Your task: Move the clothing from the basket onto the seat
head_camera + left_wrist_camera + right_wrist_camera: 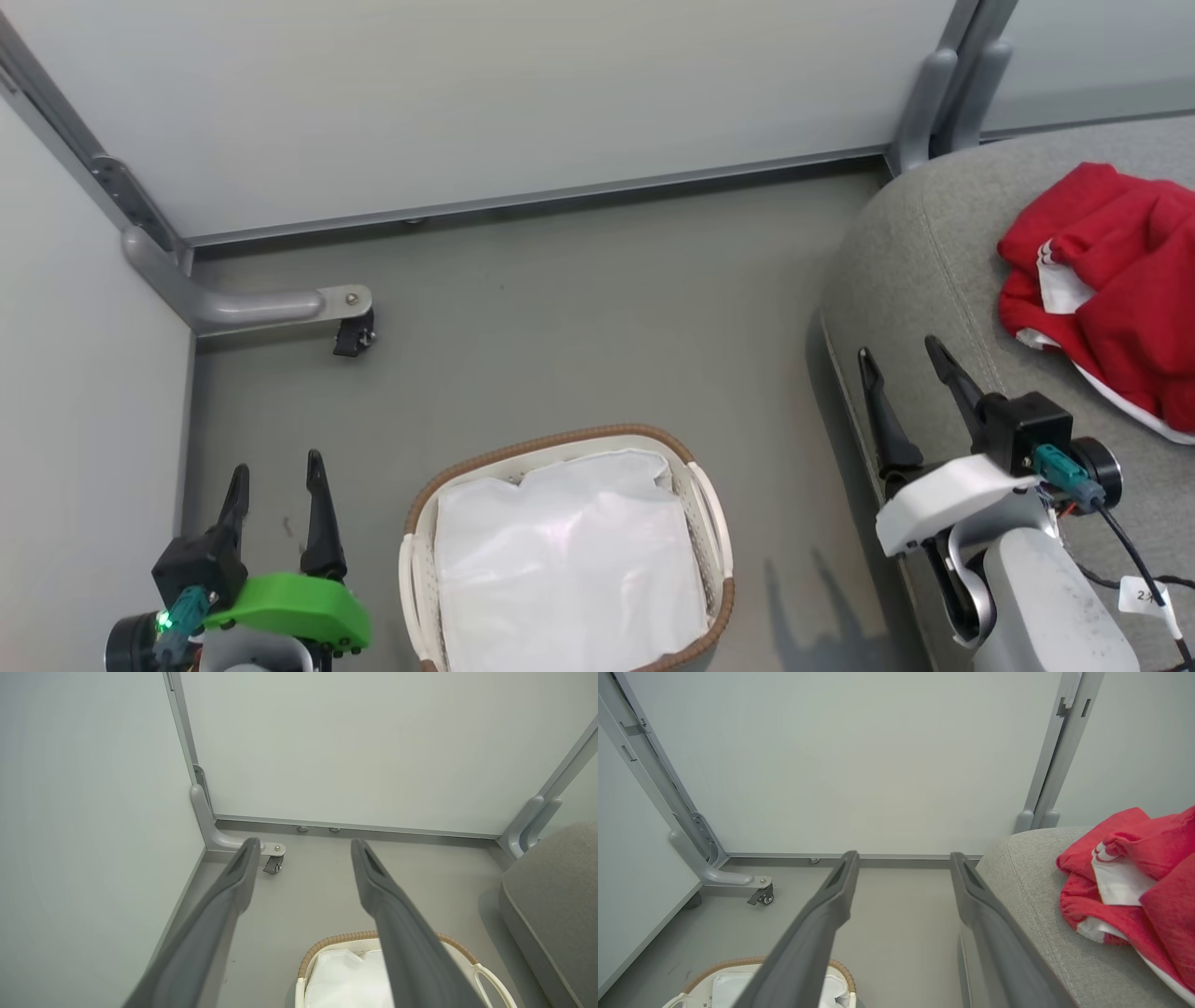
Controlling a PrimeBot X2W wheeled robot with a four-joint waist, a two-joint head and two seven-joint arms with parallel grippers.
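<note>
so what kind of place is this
Likely a staged test booth, not a home: pale partition panels, a caster foot under their frame, a grey floor with a basket and a grey seat.

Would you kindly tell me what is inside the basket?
The basket holds a white liner cloth with nothing lying on it. The basket's floor beneath the cloth is covered.

A plain grey floor is enclosed by pale partition panels set in grey metal frames, one foot being fitted with a small caster.
</note>
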